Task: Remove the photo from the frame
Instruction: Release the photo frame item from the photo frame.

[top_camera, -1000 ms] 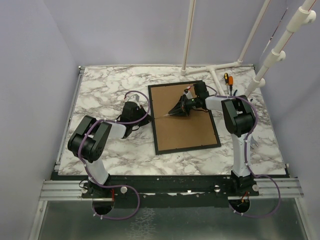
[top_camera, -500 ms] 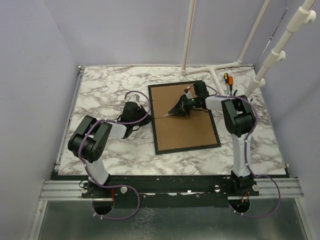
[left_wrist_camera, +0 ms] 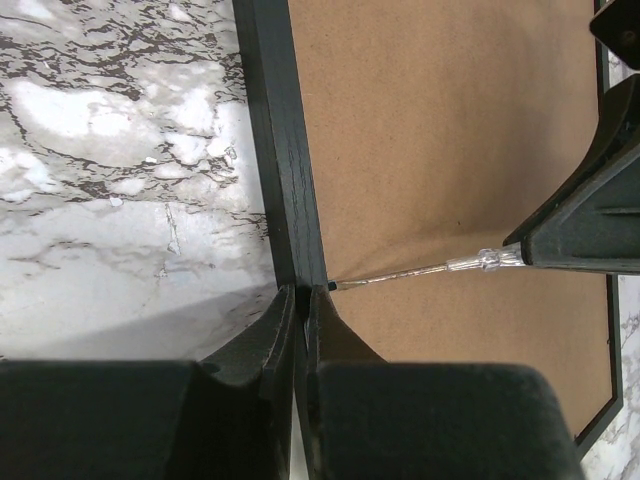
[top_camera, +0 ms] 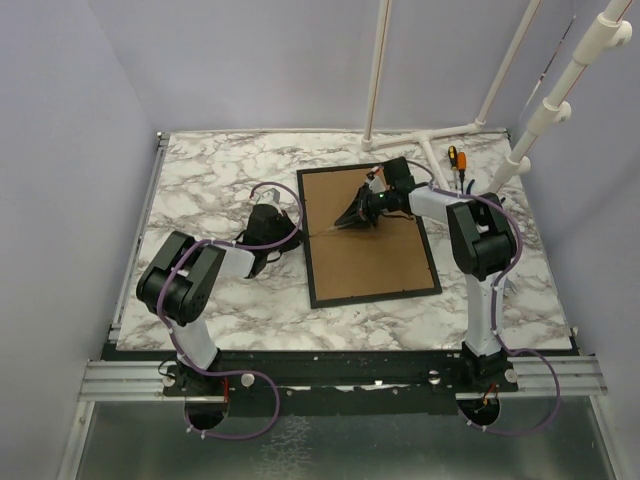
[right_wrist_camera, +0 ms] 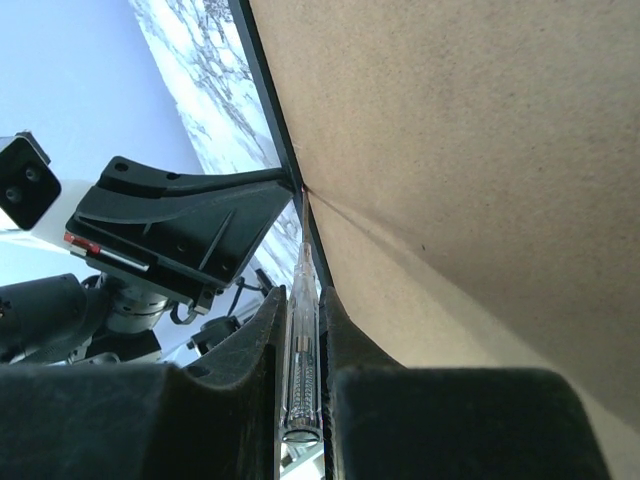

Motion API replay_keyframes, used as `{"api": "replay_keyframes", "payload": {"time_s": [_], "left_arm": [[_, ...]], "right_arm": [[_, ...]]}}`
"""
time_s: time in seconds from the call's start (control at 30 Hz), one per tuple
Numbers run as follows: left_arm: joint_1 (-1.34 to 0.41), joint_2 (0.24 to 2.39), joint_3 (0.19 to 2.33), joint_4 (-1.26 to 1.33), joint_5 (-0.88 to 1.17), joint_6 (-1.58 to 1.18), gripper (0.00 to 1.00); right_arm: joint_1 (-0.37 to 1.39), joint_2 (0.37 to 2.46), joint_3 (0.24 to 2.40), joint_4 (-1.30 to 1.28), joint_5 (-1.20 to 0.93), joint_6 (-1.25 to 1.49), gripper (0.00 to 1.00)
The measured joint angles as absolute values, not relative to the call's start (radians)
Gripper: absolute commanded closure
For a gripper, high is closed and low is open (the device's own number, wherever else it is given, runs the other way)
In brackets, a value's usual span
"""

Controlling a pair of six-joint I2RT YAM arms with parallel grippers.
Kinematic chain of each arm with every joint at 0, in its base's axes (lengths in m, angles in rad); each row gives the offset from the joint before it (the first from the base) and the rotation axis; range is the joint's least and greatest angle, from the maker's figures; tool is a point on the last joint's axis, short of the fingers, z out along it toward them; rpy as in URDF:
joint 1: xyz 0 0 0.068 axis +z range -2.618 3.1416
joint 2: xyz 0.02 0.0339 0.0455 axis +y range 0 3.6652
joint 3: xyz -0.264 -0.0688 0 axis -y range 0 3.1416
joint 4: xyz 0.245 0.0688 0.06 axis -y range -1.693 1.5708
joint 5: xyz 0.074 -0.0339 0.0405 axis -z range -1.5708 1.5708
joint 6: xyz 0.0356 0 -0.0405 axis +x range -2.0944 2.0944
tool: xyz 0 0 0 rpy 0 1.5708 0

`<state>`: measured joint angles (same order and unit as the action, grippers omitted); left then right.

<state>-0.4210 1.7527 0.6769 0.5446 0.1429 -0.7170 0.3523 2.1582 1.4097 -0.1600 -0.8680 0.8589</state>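
The frame (top_camera: 372,262) lies face down on the marble table, its brown fibreboard back (left_wrist_camera: 440,150) up inside the black border (left_wrist_camera: 272,140). The photo is hidden under the back. My left gripper (top_camera: 294,234) is shut on the frame's left border (left_wrist_camera: 300,296). My right gripper (top_camera: 354,214) hovers over the back, shut on a clear-handled screwdriver (right_wrist_camera: 303,345). Its thin metal shaft (left_wrist_camera: 400,274) reaches across the back, and its tip sits at the inner left edge of the border, right beside my left fingertips. The left gripper also shows in the right wrist view (right_wrist_camera: 190,225).
An orange-handled screwdriver and other tools (top_camera: 455,160) stand at the back right. White pipe stands (top_camera: 432,142) rise from the table's back edge. Marble table (top_camera: 210,180) stretches to the left of the frame.
My right wrist has shifted slightly toward the far left over the frame, still holding the screwdriver with its tip at the left border. The left arm has not moved.
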Motion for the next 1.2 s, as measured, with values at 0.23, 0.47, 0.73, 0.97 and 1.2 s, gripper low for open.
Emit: {"api": "replay_keyframes", "payload": {"time_s": [0.23,0.47,0.73,0.97,1.2], "left_arm": [[-0.421,1.753,0.675,0.548,0.142,-0.717,0.94],[-0.424,1.752,0.672,0.554,0.137,-0.718,0.94],[-0.429,1.750,0.665,0.564,0.125,-0.720,0.94],[-0.435,1.750,0.658,0.579,0.115,-0.722,0.94],[-0.456,1.750,0.648,0.601,0.083,-0.725,0.94]], "right_arm": [[0.375,2.147,1.476,-0.274,-0.801,0.825,0.99],[0.434,2.147,1.639,-0.505,-0.645,0.748,0.99],[0.483,2.132,1.695,-0.594,-0.523,0.742,0.99],[0.538,2.131,1.776,-0.688,-0.401,0.739,0.99],[0.590,2.144,1.860,-0.781,-0.286,0.728,0.99]]}}
